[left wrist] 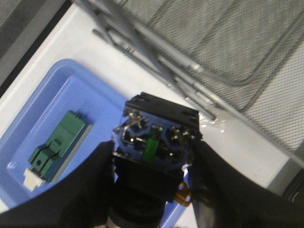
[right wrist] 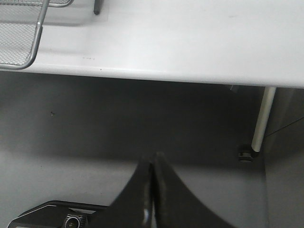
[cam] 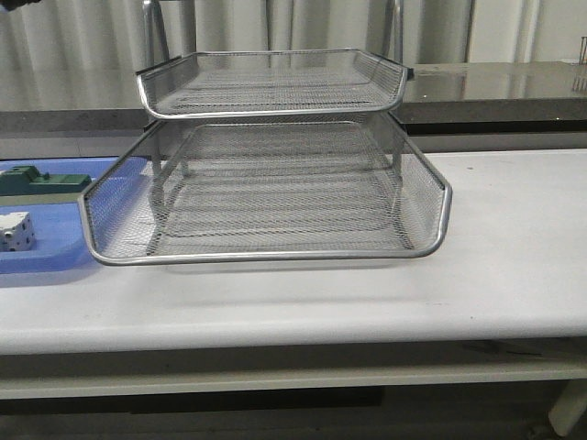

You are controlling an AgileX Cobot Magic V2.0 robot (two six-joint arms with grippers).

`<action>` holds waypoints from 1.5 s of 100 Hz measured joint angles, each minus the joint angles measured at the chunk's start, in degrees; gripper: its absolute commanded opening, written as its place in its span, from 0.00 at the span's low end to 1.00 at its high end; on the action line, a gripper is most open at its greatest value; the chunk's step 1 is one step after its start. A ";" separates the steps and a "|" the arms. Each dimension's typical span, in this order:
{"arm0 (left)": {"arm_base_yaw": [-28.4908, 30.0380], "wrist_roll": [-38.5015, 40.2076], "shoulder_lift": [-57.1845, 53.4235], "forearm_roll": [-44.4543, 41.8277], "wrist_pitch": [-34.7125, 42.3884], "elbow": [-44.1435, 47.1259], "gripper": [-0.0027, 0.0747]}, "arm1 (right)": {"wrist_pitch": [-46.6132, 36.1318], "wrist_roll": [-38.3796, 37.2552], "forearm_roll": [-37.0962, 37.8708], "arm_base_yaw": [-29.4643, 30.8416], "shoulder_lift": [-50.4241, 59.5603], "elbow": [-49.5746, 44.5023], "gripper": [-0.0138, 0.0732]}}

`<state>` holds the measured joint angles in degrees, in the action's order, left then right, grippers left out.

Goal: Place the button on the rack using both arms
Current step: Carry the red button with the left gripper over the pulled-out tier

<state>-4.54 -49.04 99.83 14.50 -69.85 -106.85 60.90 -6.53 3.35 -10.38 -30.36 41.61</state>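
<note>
Closest to the front camera runs the pale edge of the surface [cam: 367,316], with the rack [cam: 266,197] standing on it about mid-frame. Only a bit of the left arm shows in that view, at the top left corner.

Starting at the left: a blue tray [cam: 46,257] lies at the rack's nine o'clock, carrying a green block [cam: 41,181] and a white block [cam: 16,231]. In the left wrist view the left end effector [left wrist: 152,190] is clamped on the button [left wrist: 154,142], one dark finger on each flank. The button's terminal end, with its blue housing and green tab, faces the camera, so its long axis appears to run roughly along the fingers, with the red head hidden below. It hangs above the tray's edge, and the rack's wire frame and mesh [left wrist: 228,52] lie from twelve to two o'clock of it, near but apart. The left arm is plainly the nearer one; the coming move looks like a carry toward the rack and down into a tier.

Further right, the rack's pulled-out lower tier gives an open landing area. The right end effector [right wrist: 153,190] is pinched narrow with nothing between its fingers, hanging off the surface's front edge above grey floor, with the rack's corner [right wrist: 28,42] well away at ten o'clock.

Behind the rack are a grey counter and pale curtains.
</note>
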 measured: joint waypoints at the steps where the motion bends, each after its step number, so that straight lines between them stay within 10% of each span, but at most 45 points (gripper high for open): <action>1: -0.49 0.00 -0.21 0.04 -0.10 0.00 0.22 | 0.00 0.00 0.00 0.00 0.00 0.00 0.08; 62: -24.95 -0.33 4.66 1.48 -1.31 0.00 0.22 | 0.00 0.00 0.00 0.00 0.00 0.00 0.08; 101: -27.32 -0.33 13.43 0.63 -1.32 0.00 0.24 | 0.00 0.00 0.00 0.00 0.00 0.00 0.08; 127: -27.32 -0.33 14.69 -0.82 -1.32 0.00 0.52 | 0.00 0.00 0.00 0.00 0.00 0.00 0.08; 150: -27.32 -0.33 14.70 -0.96 -1.32 0.00 0.56 | 0.00 0.00 0.00 0.00 0.00 0.00 0.08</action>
<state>-31.86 -49.36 114.53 13.55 -71.17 -106.85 60.90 -6.53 3.35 -10.38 -30.36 41.61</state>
